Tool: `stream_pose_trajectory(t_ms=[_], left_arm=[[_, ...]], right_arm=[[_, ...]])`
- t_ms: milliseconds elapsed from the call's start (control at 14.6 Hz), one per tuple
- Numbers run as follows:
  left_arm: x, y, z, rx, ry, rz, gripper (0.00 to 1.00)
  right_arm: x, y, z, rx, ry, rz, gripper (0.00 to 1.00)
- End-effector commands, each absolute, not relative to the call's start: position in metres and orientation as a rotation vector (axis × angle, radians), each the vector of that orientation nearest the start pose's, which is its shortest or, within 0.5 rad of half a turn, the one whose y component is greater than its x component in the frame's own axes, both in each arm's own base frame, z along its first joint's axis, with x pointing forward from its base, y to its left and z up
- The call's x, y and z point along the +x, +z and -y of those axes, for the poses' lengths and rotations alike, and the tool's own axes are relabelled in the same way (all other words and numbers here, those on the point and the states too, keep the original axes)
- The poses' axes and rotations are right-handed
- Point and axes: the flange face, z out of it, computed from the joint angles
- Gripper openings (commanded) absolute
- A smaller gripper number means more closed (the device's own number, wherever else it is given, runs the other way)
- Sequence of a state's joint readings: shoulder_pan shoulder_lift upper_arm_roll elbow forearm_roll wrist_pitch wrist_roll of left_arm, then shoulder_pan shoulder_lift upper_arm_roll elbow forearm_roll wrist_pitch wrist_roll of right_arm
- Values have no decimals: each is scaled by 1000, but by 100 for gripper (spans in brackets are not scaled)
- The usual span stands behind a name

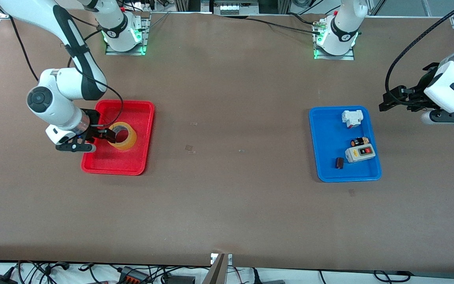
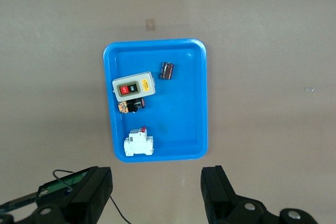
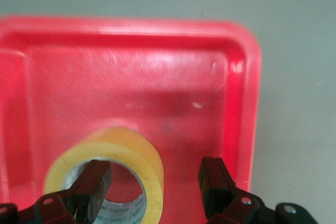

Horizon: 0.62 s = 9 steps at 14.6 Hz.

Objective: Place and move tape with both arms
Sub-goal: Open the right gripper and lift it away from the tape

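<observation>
The tape [image 1: 131,139] is a yellowish ring lying in the red tray [image 1: 142,118] toward the right arm's end of the table. My right gripper [image 1: 108,136] is down at it and open. In the right wrist view one finger [image 3: 94,182] stands inside the hole of the tape [image 3: 153,163] and the other outside the ring, clear of its wall, over the red tray [image 3: 157,77]. My left gripper [image 1: 388,100] hangs open and empty in the air beside the blue tray [image 1: 325,138], toward the left arm's end; the left gripper [image 2: 156,184] has bare table between its fingers.
The blue tray [image 2: 184,103] holds a grey switch box [image 2: 134,86] with red and black buttons, a white breaker [image 2: 139,144], a small dark cylinder [image 2: 167,71] and a small black-and-orange part [image 2: 131,106]. Brown table lies between the two trays.
</observation>
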State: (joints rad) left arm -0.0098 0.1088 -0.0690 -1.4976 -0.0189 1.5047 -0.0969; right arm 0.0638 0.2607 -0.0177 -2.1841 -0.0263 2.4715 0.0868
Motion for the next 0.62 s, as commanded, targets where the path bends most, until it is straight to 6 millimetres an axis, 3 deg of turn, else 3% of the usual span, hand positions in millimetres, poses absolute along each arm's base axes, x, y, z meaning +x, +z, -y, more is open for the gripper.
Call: stream_pose_trajectory(t_ms=[0,275,549], left_arm=[[570,597,45,-3138,157,17,100],[570,597,45,-3136,159,17,100],[569,597,45,-3136,161,19,100]], right_arm=[[574,329,-16,-3152,-76,-89,97],[584,405,-8,-3148,-163,-100,99],[589,512,-5,-3156,-53,-131,99]])
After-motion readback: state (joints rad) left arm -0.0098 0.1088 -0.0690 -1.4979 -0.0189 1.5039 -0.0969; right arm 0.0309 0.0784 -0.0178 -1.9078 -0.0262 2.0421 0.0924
